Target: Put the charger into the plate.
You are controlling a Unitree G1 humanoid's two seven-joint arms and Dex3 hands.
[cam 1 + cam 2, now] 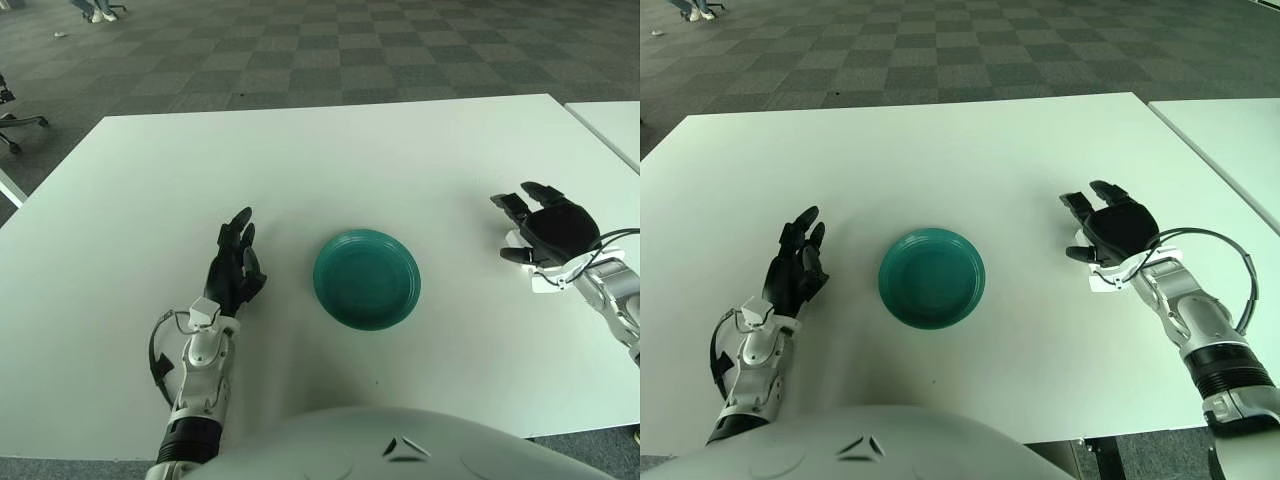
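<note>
A teal plate (367, 278) sits empty near the middle of the white table (300, 160). The white charger (545, 281) lies to the plate's right, near the table's right edge. Most of it is hidden under my right hand (553, 228). That hand is low over the charger, palm down, with its fingers (508, 203) spread forward and its thumb at the charger's near left side. I cannot tell whether it touches the charger. My left hand (235, 268) shows to the left of the plate with its fingers extended, holding nothing.
A second white table (612, 125) stands just beyond the right edge, across a narrow gap. Dark checkered carpet (300, 50) lies beyond the far edge. My own body fills the bottom of the view.
</note>
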